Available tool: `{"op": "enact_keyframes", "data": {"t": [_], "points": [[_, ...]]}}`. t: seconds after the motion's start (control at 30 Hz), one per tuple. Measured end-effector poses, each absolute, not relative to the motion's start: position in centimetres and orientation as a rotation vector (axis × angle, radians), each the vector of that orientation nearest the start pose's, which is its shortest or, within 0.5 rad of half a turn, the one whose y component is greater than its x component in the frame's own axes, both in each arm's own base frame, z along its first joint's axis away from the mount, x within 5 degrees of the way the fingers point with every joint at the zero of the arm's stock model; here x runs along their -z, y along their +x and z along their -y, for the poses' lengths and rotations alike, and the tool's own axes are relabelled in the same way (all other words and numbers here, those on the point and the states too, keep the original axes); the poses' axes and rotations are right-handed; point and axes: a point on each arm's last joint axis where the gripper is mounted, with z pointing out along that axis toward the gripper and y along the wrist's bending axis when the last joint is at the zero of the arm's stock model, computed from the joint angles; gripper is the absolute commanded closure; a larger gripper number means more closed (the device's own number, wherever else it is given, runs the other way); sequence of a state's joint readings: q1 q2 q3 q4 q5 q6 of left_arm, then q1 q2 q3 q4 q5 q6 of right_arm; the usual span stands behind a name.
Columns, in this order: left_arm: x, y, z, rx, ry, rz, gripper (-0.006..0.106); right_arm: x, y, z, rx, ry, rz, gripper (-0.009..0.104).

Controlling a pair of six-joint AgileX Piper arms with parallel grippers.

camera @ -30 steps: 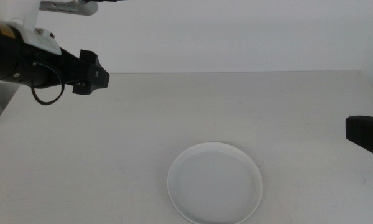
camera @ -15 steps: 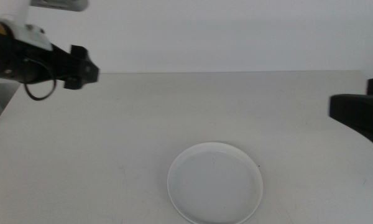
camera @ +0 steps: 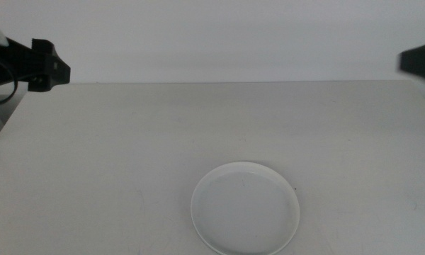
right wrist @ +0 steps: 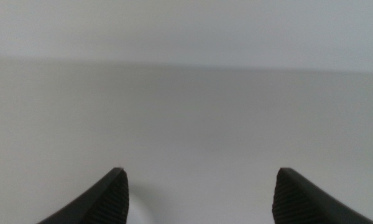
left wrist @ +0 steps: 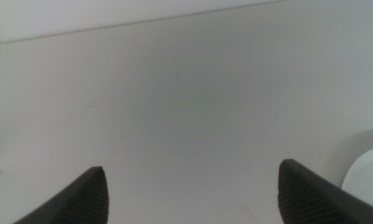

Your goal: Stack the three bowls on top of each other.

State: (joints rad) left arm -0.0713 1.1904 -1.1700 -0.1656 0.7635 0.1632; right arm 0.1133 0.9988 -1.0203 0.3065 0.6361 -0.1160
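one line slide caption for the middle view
White bowl alone near the table's front edge; left gripper and right gripper out at the sides.

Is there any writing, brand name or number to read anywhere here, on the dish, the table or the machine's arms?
None: no readable text in any view.
The white bowl is plain, with no print or mark.
The table is bare of labels.
The left tool and the right tool show dark surfaces only, with no lettering to make out; both have their jaws open.
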Motion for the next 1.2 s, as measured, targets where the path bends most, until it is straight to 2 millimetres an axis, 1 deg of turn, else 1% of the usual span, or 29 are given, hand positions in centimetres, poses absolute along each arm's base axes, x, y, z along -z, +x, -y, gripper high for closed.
{"op": "enact_keyframes", "data": {"t": [0.07,0.17,0.27,0.33,0.4,0.47,0.6,0.67,0.8,0.9,1.0,1.2], "points": [[-38.1,24.1,2.7,0.141,0.185,-2.224,-0.005,-39.2,20.4,-2.4,-0.277,-0.038,-2.068,0.036],[-38.0,23.1,2.6,0.135,0.175,-2.175,-0.005,-39.3,20.5,-0.5,-0.196,0.013,-2.061,0.036],[-38.1,22.0,2.4,0.127,0.161,-2.102,-0.005,-39.3,20.5,0.7,-0.141,0.037,-2.061,0.036],[-38.0,21.0,2.3,0.121,0.152,-2.054,-0.005,-39.4,20.2,0.7,-0.116,0.010,-2.045,0.036],[-37.6,19.9,2.2,0.115,0.144,-2.009,-0.005,-39.5,19.6,0.3,-0.102,-0.038,-2.010,0.036],[-36.7,18.7,2.0,0.117,0.131,-1.977,-0.005,-39.2,18.6,-0.4,-0.110,-0.083,-1.969,0.036],[-35.1,16.2,1.7,0.105,0.105,-1.869,-0.005,-37.5,15.8,-1.1,-0.107,-0.132,-1.897,0.036],[-34.3,14.9,1.5,0.098,0.094,-1.813,-0.005,-36.4,14.4,-1.1,-0.084,-0.134,-1.856,0.036],[-32.1,13.0,1.2,0.091,0.078,-1.758,-0.005,-34.5,12.4,-0.8,-0.061,-0.106,-1.783,0.036],[-30.3,12.1,1.1,0.086,0.072,-1.751,-0.005,-33.2,11.4,-0.7,-0.048,-0.090,-1.746,0.036],[-29.3,11.5,1.0,0.079,0.064,-1.724,-0.005,-32.1,11.1,-0.6,-0.040,-0.080,-1.739,0.036],[-29.2,11.4,0.9,0.074,0.057,-1.690,-0.005,-31.0,11.1,-0.6,-0.038,-0.073,-1.758,0.036]]}}
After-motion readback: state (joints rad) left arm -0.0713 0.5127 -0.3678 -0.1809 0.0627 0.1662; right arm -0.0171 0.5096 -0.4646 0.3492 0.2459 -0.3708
